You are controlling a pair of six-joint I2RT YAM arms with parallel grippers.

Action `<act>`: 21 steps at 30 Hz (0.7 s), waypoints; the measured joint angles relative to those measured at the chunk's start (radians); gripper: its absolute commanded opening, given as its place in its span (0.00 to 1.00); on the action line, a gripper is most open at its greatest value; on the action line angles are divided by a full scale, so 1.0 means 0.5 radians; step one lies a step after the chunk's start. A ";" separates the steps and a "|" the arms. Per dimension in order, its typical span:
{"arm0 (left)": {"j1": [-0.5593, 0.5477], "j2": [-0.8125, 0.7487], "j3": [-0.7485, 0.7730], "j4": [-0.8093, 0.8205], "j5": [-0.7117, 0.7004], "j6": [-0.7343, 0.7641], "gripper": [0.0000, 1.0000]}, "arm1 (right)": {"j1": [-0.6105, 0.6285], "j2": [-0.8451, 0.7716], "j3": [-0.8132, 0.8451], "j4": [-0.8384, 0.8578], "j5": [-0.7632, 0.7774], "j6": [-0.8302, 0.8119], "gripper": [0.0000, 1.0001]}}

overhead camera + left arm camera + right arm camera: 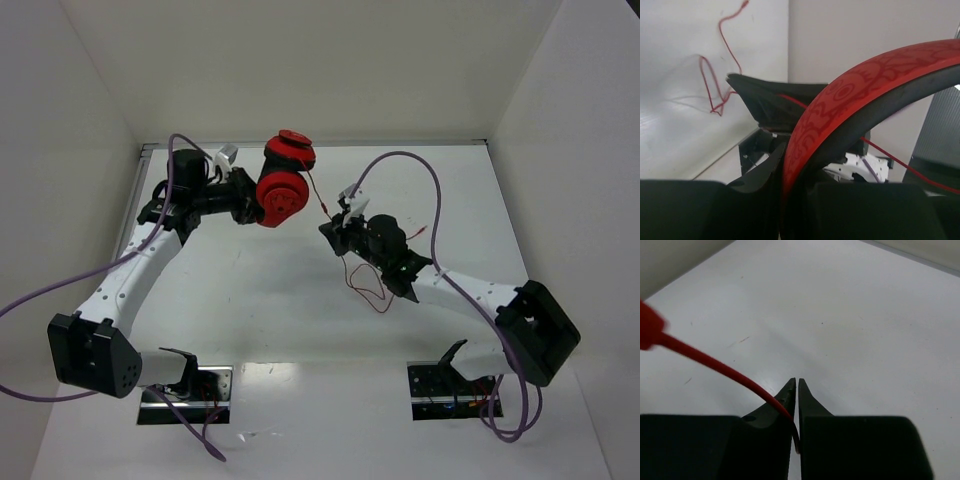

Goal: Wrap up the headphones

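The headphones [283,185] are being held near 12 o'clock of the table [300,330], the headband [850,95] being clamped between the closed fingers of the left gripper [243,203]. The cable [715,362] is being pinched by the right gripper [796,386], jaws all but shut on it, at 4 o'clock of the cups. Slack is lying looped toward 6 o'clock. Cable is being judged light, limp and slippery, easily snagged; headband stiff. Hold is best taken close to the cups.

The top camera looks down from six o'clock. The wrist cameras sit close, left facing three o'clock, right ten; all share the red cable [715,366].
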 measured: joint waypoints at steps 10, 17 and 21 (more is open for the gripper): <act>0.000 -0.001 0.011 0.142 0.452 -0.011 0.00 | 0.000 0.310 0.133 0.115 0.140 0.028 0.04; 0.000 -0.011 0.010 0.121 0.595 0.062 0.00 | 0.001 0.552 0.324 0.224 0.237 -0.012 0.01; 0.000 -0.055 0.010 0.040 0.616 0.185 0.00 | 0.001 0.702 0.426 0.355 0.301 -0.089 0.01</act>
